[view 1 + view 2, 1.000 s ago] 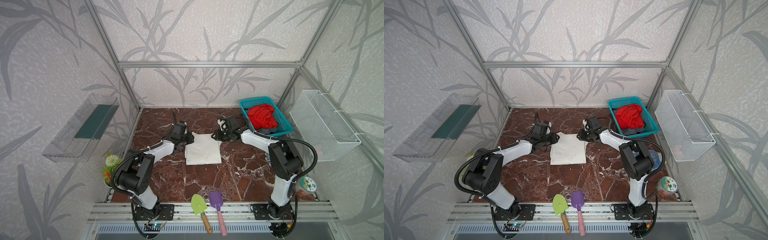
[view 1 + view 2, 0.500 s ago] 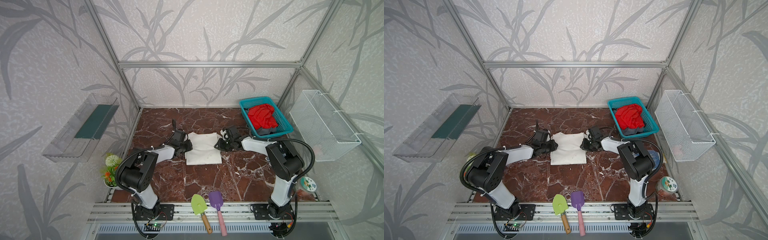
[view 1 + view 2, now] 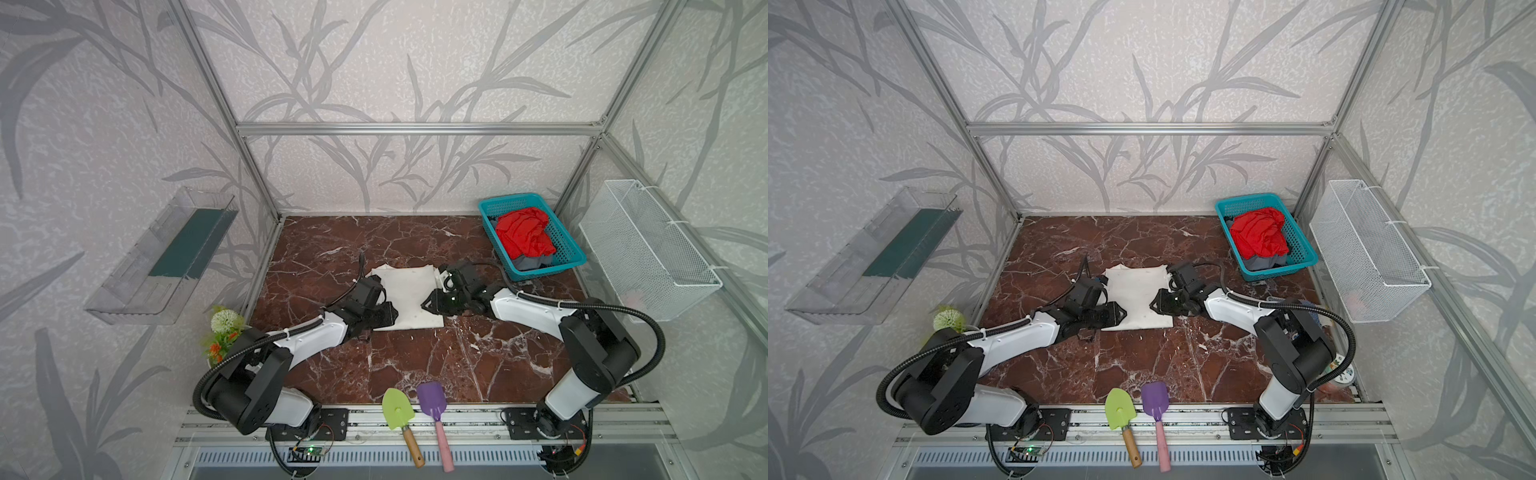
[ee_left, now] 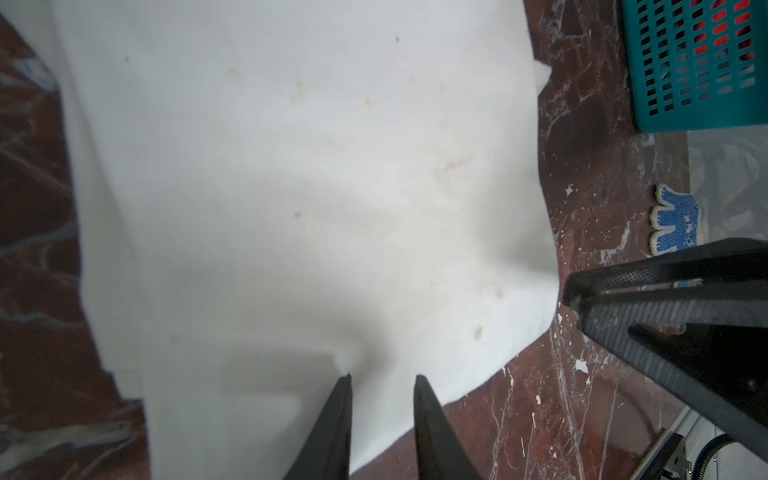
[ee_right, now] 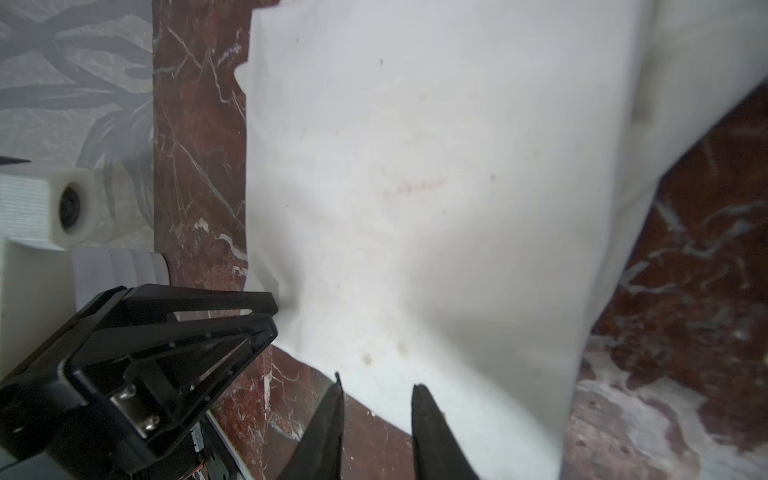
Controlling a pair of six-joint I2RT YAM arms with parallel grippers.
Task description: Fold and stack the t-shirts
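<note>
From where I stand, the left gripper lies low over the marble table with its jaws drawn narrow. The cream-white t-shirt begins right at its tips. The cloth lies loose beneath them, so it isn't nipped there, and the rest of the shirt spreads away from this pincer toward the back wall and toward the other arm. In the left wrist view, white cloth shows in the slim gap between its fingers. The shirt lies as a folded rectangle, plain side up, flat on the table between the two pincers. On its far side the right gripper faces the left one across the cloth, its jaws equally narrow. Its tips sit at the shirt's opposite edge, where the cloth lies loose below them, so this one holds nothing either. Beyond the right gripper, further right and toward the back, a teal basket holds the red t-shirt heaped over the dark grey t-shirt, well apart from both pincers. A blue-and-white glove lies on the table behind the right gripper.
</note>
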